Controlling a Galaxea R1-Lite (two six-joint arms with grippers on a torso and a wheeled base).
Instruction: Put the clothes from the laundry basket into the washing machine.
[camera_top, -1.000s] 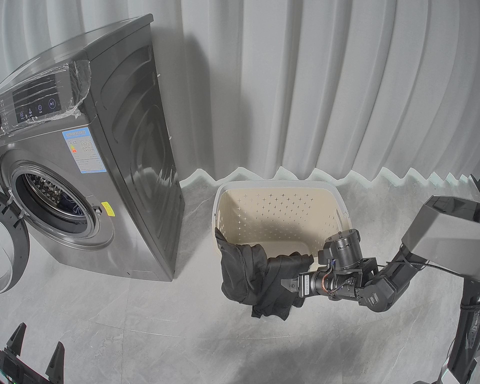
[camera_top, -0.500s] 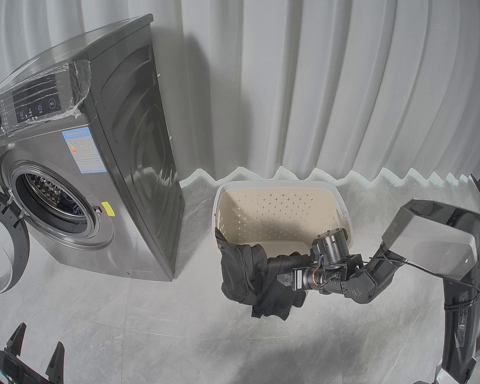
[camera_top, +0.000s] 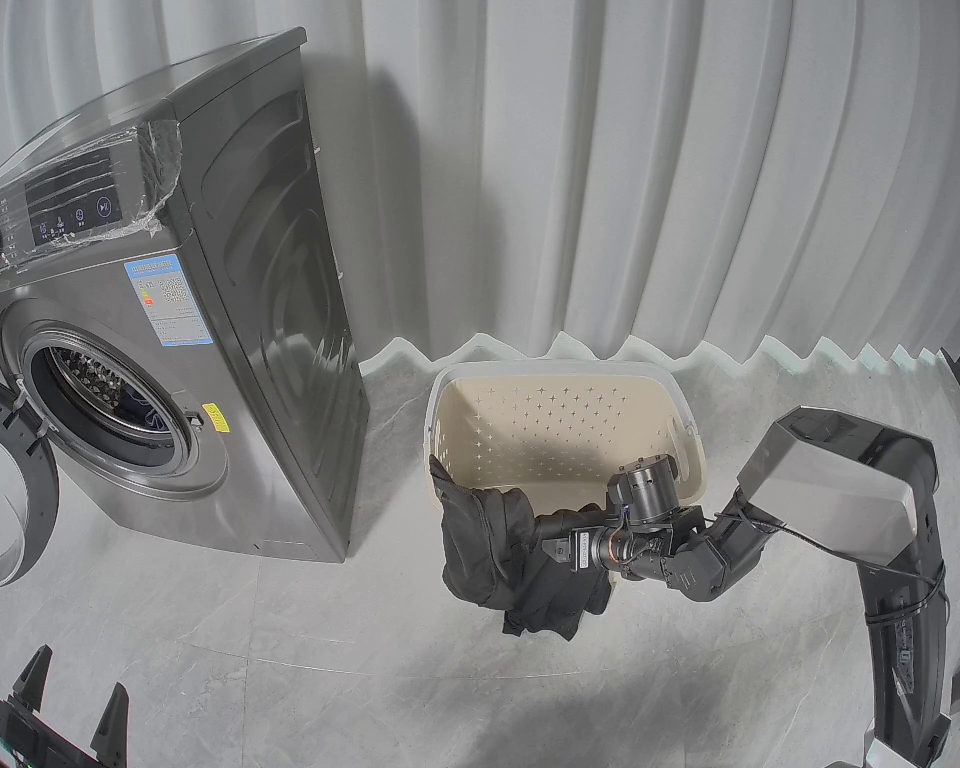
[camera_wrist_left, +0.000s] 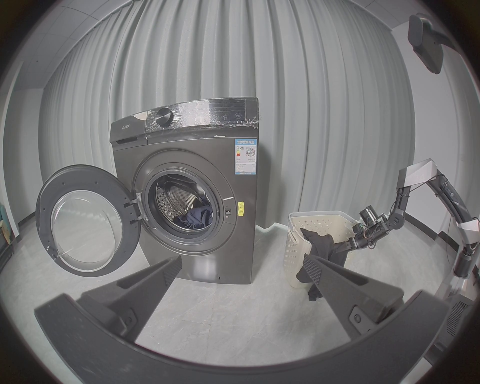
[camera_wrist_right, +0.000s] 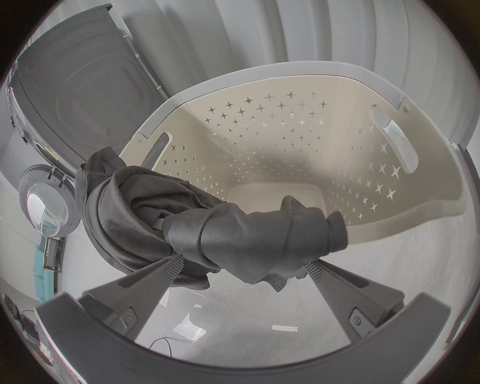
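Note:
A black garment (camera_top: 500, 560) hangs over the front rim of the cream laundry basket (camera_top: 560, 372), partly outside it. My right gripper (camera_top: 556, 551) is at the garment from the right, open, its fingertips (camera_wrist_right: 172, 267) on either side of a bunched fold of the garment (camera_wrist_right: 250, 240). The rest of the basket (camera_wrist_right: 280, 75) looks bare inside. The grey washing machine (camera_top: 200, 300) stands to the left with its round door (camera_top: 20, 500) swung open; a dark cloth (camera_wrist_left: 197, 217) lies in the drum. My left gripper (camera_top: 72, 695) sits low at the front left, open and holding nothing.
White curtains (camera_top: 650, 180) close off the back, right behind the basket. Bare grey floor (camera_top: 330, 650) lies between the machine and the basket. The machine's open door juts out toward my left side.
My right arm has moved left, pushing its gripper further into the black garment on the basket rim. The left arm and the machine have not moved.

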